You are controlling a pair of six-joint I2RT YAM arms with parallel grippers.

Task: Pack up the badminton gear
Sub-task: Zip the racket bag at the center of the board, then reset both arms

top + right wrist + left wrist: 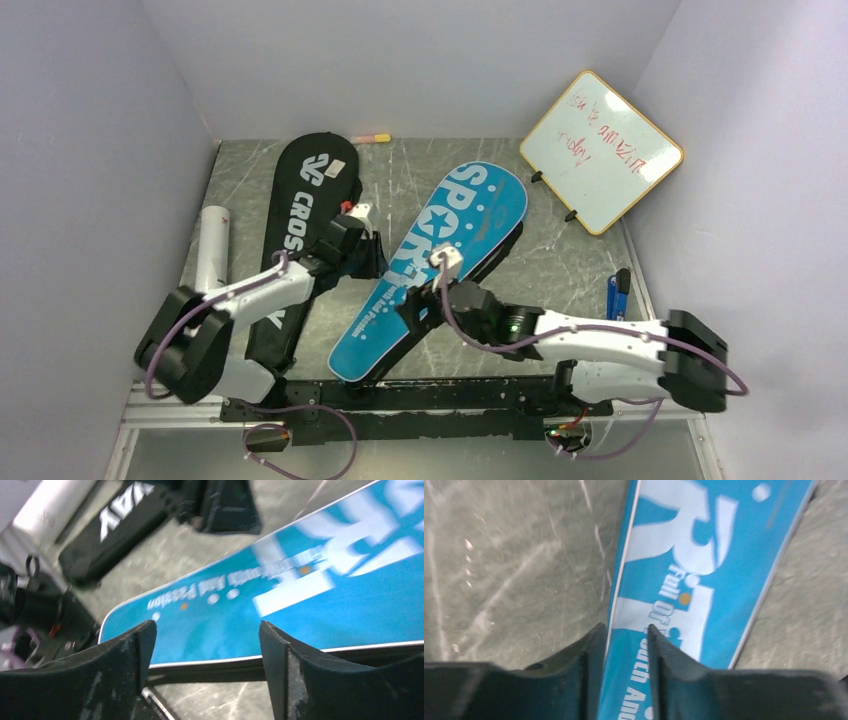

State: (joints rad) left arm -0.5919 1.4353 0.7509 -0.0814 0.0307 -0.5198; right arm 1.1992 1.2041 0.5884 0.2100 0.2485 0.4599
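Note:
Two pieces of the badminton gear lie on the table: a black bag [300, 225] with white lettering at the left and a blue bag [445, 255] with white lettering slanting across the middle. My left gripper [366, 256] is low at the blue bag's left edge. In the left wrist view the left gripper [624, 631] stands open by a narrow gap, with the edge of the blue bag [724, 555] showing in it. My right gripper [415, 305] is at the bag's right side near its handle end. There the right gripper [205, 629] is wide open above the blue bag [300, 605], holding nothing.
A long white tube [212, 245] lies along the left wall beside the black bag. An orange-rimmed whiteboard [600, 150] leans at the back right. A blue stapler [618, 293] lies near the right wall, and a pink and yellow marker [372, 138] at the back wall.

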